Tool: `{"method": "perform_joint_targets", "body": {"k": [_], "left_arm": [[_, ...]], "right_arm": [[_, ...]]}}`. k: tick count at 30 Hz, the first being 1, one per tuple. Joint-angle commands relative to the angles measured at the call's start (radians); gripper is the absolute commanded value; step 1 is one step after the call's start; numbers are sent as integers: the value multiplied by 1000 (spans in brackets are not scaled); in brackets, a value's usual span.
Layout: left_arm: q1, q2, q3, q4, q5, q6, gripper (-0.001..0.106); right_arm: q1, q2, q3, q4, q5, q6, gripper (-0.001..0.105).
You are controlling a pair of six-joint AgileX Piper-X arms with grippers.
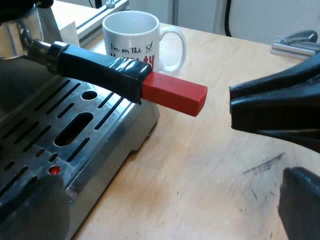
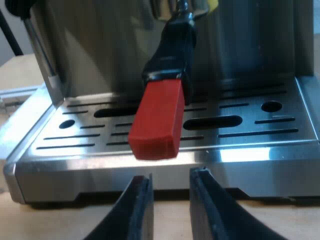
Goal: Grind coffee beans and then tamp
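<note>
The metal holder is locked into the espresso machine's front [image 2: 100,40]. Its dark handle [image 1: 100,67] sticks out over the slotted drip tray [image 1: 45,135] and ends in a red block [image 1: 175,93] [image 2: 157,122]. My right gripper [image 2: 170,177] is open by a narrow gap, just short of and a little below the red end, touching nothing; from the left wrist it shows as a black shape [image 1: 237,107] a short way off the red tip. My left gripper [image 1: 170,200] stands wide open above the table beside the tray's corner, holding nothing.
A white mug [image 1: 132,37] with printed words stands upright on the wooden table [image 1: 200,165] just beyond the handle. Past it lie a metal part [image 1: 297,42] and an aluminium rail [image 1: 95,17]. A thin metal wand [image 2: 42,55] hangs at the machine's side.
</note>
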Motion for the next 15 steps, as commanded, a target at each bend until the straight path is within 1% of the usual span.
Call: {"method": "perform_joint_targets", "body": {"k": [1, 4, 8, 15], "left_arm": [[-5, -4, -2, -13, 22, 0, 86], [-5, -4, -2, -13, 22, 0, 86], [-5, -4, -2, -13, 22, 0, 86], [-5, -4, -2, -13, 22, 0, 86]], "right_arm": [[-14, -2, -1, -20, -10, -8, 21], [-13, -2, -1, -20, -16, -13, 21], [-13, -2, -1, -20, -52, -13, 21], [-22, -2, -1, -18, -48, -18, 21]]}}
